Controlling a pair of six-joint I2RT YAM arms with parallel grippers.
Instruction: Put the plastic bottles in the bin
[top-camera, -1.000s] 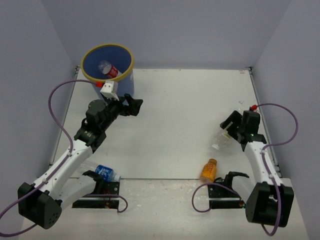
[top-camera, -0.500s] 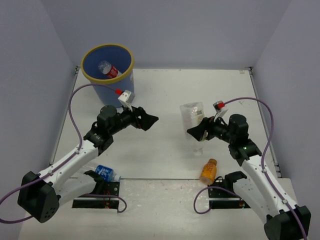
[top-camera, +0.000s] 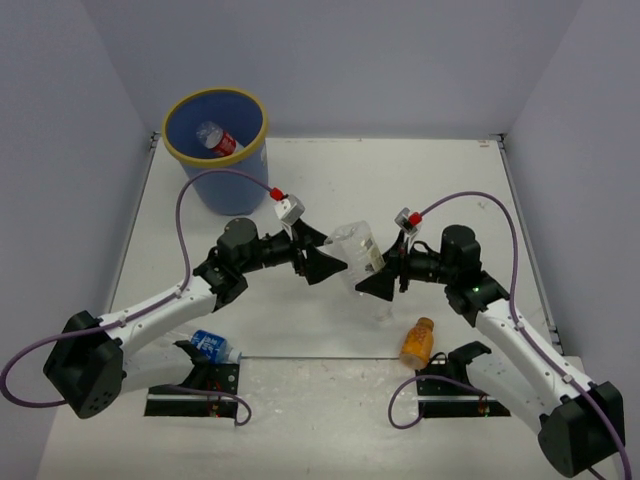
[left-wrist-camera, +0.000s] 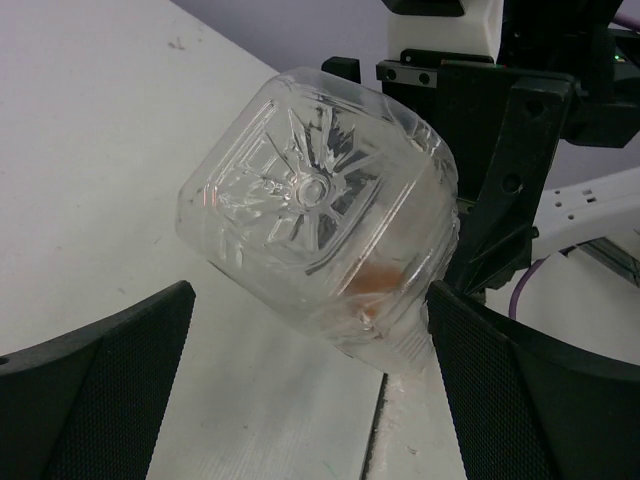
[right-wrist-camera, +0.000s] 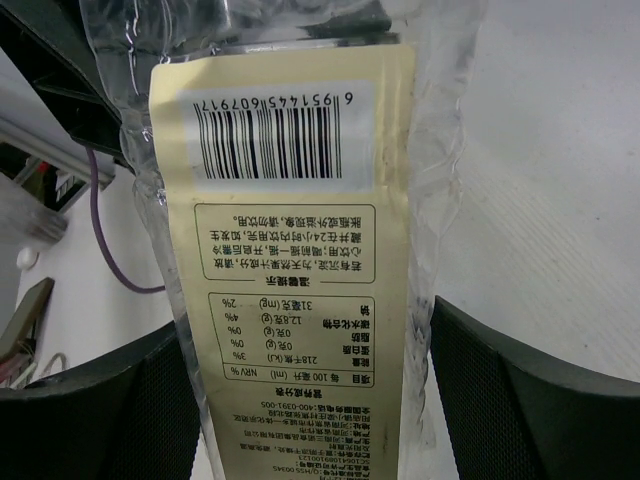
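A clear bottle with a pale-yellow label (top-camera: 358, 248) is held off the table between the two grippers. My right gripper (top-camera: 377, 279) is shut on its labelled body (right-wrist-camera: 290, 250), with a finger against each side. My left gripper (top-camera: 330, 254) is open around the bottle's base (left-wrist-camera: 310, 210), which faces its camera. The right finger (left-wrist-camera: 500, 400) sits next to the bottle and the left finger stands well apart. The blue bin (top-camera: 232, 190) with a yellow rim stands at the far left and holds a red-labelled bottle (top-camera: 218, 140).
A stubby orange bottle (top-camera: 417, 341) lies near the right arm's base. A blue-labelled bottle (top-camera: 211, 346) lies by the left arm's base. A seam in the table surface (left-wrist-camera: 375, 430) runs under the held bottle. Grey walls enclose the table.
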